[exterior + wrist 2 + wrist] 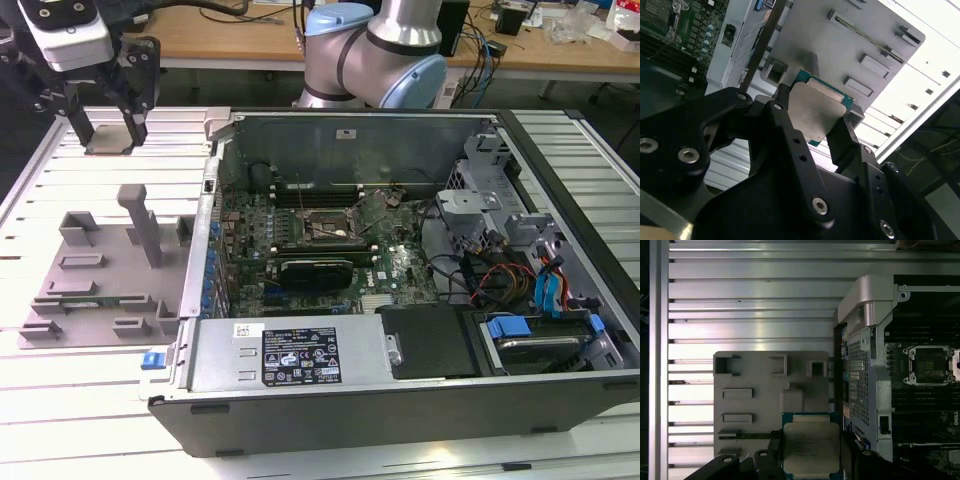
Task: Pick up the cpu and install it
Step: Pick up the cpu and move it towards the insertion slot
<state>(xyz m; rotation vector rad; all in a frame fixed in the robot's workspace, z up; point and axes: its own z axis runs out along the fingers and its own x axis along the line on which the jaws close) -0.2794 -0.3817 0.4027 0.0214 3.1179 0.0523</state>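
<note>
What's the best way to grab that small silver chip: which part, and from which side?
By two opposite edges, approaching square-on to its flat face. The cpu is a thin flat square, so only its edges give the claw parallel sides to pinch. That is how the claw holds it in both wrist views, with the metal top left uncovered.

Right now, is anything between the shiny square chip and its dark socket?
Yes: the open computer case's grey metal side wall stands between the silvery square cpu in the black gripper and the dark square socket.
</note>
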